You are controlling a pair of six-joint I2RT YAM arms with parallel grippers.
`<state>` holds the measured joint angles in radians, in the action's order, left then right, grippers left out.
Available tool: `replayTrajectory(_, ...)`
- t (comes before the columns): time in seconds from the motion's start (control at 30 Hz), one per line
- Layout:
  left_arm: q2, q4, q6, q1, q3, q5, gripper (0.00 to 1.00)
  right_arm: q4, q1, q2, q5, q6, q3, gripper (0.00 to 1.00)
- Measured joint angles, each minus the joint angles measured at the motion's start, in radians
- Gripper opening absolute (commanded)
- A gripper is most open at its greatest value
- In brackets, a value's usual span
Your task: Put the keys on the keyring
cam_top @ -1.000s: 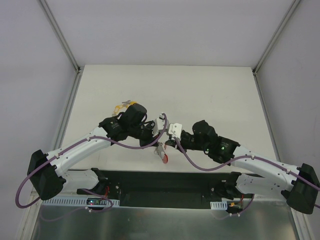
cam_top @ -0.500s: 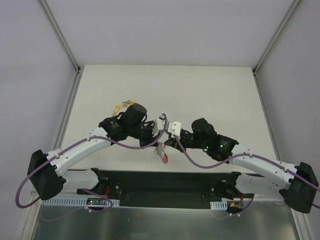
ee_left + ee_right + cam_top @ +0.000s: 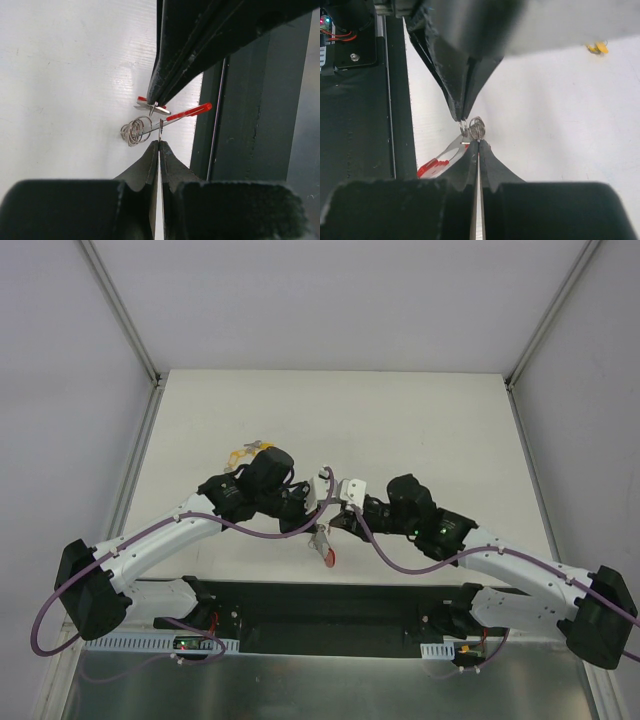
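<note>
My two grippers meet tip to tip over the table's near edge. The keyring shows as a silvery wire coil [image 3: 134, 131] with a flat silver-and-red part [image 3: 436, 162] hanging under it; from above both its silver part and its red end [image 3: 328, 556] show. My left gripper [image 3: 159, 142] is shut on a thin metal loop of the keyring, seen edge-on. Opposite it, my right gripper [image 3: 478, 142] is shut on a small silver-and-red piece beside the coil [image 3: 476, 127]. The left fingers [image 3: 462, 95] come down from the top of the right wrist view. A small yellow-and-silver cluster [image 3: 246, 452], possibly the keys, lies behind the left arm.
A black base strip [image 3: 320, 605] runs along the near edge just below the keyring. The white table [image 3: 400, 420] is bounded by metal rails left and right. The yellow cluster [image 3: 596, 47] also shows far off in the right wrist view.
The right wrist has shifted slightly. The left arm has held still, and both grippers have stayed shut.
</note>
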<state>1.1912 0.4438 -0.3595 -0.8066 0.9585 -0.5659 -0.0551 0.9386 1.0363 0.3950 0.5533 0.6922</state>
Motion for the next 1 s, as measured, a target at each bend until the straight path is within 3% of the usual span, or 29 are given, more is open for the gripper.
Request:
replayTrajectory(0.5, 0.000, -0.035, -0.002, -0.006, -0.010, -0.001, 0.00, -0.105, -0.113, -0.044, 0.162, -0.064, -0.100, 0.01)
replayTrajectory(1.0, 0.000, -0.065, -0.016, -0.006, -0.026, -0.002, 0.00, -0.151, -0.125, -0.040, 0.233, -0.078, -0.105, 0.01)
